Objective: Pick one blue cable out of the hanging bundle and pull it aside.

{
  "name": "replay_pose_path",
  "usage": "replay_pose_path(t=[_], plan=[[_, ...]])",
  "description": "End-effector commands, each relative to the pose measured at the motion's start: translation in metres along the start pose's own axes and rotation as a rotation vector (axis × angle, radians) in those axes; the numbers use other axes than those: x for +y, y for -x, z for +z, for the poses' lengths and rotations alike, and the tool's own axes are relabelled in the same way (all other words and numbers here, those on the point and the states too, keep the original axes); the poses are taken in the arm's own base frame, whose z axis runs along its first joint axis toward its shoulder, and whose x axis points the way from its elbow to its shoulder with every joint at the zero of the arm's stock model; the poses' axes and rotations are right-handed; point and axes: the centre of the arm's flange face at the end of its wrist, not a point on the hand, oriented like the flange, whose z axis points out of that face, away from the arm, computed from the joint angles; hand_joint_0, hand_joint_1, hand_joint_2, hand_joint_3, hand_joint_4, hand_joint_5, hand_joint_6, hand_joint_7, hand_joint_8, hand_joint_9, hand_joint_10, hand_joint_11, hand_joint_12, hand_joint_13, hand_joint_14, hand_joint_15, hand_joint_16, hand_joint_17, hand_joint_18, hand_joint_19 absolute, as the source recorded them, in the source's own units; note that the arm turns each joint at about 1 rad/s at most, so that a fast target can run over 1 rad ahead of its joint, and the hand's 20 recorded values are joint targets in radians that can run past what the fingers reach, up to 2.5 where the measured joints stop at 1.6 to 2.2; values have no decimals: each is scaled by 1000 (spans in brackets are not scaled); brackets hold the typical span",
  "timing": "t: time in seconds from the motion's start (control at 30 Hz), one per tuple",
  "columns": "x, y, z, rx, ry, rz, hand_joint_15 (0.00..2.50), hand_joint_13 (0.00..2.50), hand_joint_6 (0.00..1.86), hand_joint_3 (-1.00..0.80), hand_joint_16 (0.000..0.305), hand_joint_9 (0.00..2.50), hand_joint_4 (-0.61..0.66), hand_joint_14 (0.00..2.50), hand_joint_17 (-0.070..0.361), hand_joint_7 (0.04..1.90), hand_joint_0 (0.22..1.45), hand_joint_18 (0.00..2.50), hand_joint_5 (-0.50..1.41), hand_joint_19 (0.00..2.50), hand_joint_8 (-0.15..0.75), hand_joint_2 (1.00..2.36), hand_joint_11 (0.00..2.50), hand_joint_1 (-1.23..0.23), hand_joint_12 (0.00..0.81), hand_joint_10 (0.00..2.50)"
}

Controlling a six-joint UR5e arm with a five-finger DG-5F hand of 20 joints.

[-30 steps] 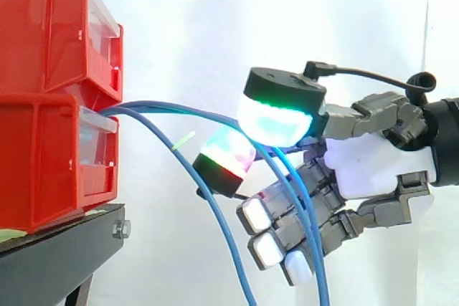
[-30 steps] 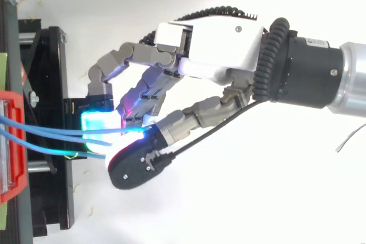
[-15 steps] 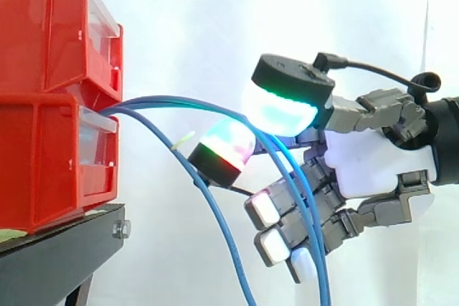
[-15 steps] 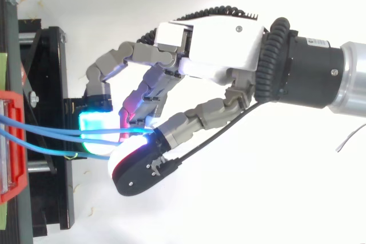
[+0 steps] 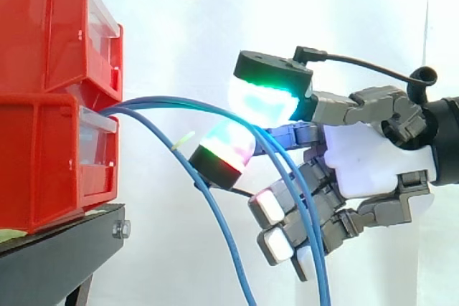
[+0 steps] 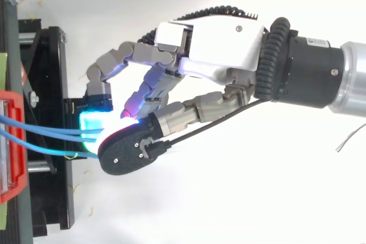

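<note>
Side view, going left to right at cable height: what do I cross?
First the red bins → blue cables arching out of them → the hand, reaching in from the right edge.

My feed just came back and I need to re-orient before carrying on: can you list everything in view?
red bins: two, red, stacked at the left on the stand
black stand: one, black, under the bins
blue cables: three, blue, running from the bins' front and hanging down to the right
green sliver: one, yellow-green, beside the cables; cannot tell what it is
white curtain: one, white, behind everything
arm: one, black and silver, coming in from the right
hand: one, grey and white, in among the cables
</note>
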Motion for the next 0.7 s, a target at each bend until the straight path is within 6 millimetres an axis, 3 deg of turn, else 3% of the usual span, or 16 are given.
replay_pose_path(t=[0.0, 0.23, 0.67], plan=[[-1, 0, 0, 0, -1, 0, 622, 938, 877, -275, 49, 969, -96, 22, 109, 1108, 564, 872, -141, 679, 298, 1013, 726, -703, 400, 23], [-1, 0, 0, 0, -3, -1, 620, 926, 894, -193, 48, 924, -115, 21, 109, 1104, 615, 870, -156, 653, 293, 1017, 736, -813, 395, 23], [-1, 0, 0, 1, -6, -2, 608, 922, 923, -492, 44, 912, -301, 23, 99, 1202, 794, 848, -168, 589, 258, 1000, 729, -921, 365, 21]])
